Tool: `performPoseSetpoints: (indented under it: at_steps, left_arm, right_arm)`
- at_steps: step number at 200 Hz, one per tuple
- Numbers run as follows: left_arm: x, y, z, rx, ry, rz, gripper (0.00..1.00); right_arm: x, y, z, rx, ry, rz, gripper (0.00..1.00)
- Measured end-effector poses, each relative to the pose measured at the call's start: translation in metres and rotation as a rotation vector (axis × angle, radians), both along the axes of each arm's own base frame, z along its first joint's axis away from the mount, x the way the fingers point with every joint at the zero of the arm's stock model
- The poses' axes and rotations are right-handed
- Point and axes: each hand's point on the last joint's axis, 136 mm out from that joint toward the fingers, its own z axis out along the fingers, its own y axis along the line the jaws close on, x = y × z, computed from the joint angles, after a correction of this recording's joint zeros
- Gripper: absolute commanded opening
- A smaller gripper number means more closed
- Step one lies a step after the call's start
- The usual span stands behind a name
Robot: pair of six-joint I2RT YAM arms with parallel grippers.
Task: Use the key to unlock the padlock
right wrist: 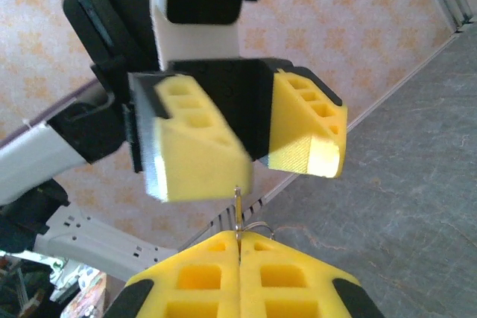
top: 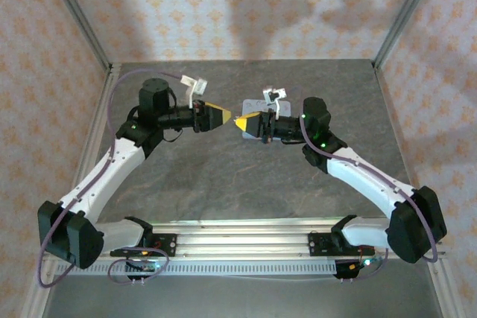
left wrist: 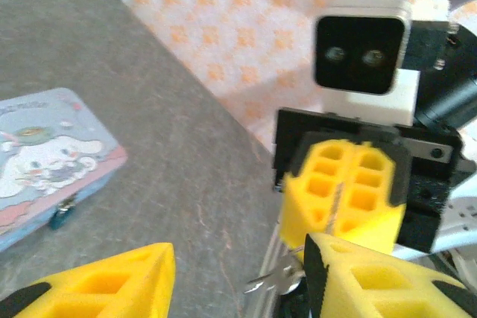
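The counter (top: 223,184) was a dark grey slab with a mottled, stone-like grain, running back to patterned walls. An aluminium rail (top: 238,247) lay across its near edge. In the left wrist view, the same grey surface carried a pale blue rectangular tin (left wrist: 52,158), printed with a white cartoon figure and lying flat with its lid up. A tiny dark bluish padlock (left wrist: 61,215) hung at the tin's front clasp, low by the counter; whether it touched the surface could not be told.
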Motion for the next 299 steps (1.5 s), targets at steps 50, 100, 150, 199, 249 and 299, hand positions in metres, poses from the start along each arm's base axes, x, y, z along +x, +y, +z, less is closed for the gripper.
performPoseSetpoints:
  at_steps: [50,100,150,199,249,299]
  left_arm:
    - [-0.005,0.002,0.003,-0.064,-0.018,0.016,0.32]
    - [-0.01,-0.006,0.011,-0.093,-0.045,-0.011,0.3]
    - [-0.011,-0.021,-0.001,-0.08,-0.017,-0.055,0.22]
    - [-0.011,-0.022,0.004,-0.08,-0.03,-0.055,0.06]
    - [-0.01,-0.021,0.004,-0.079,-0.03,-0.053,0.08]
    - [-0.009,-0.02,0.003,-0.074,-0.028,-0.05,0.24]
  right_arm:
    - [0.01,0.004,-0.005,0.017,0.042,-0.012,0.0]
    - [0.013,0.006,-0.008,0.022,0.06,-0.011,0.0]
    - [0.015,0.006,-0.008,0.026,0.062,-0.012,0.0]
    - [0.016,0.005,-0.008,0.029,0.058,-0.014,0.0]
    - [0.017,0.006,-0.007,0.035,0.059,-0.009,0.0]
    - [0.016,0.007,-0.009,0.032,0.065,-0.004,0.0]
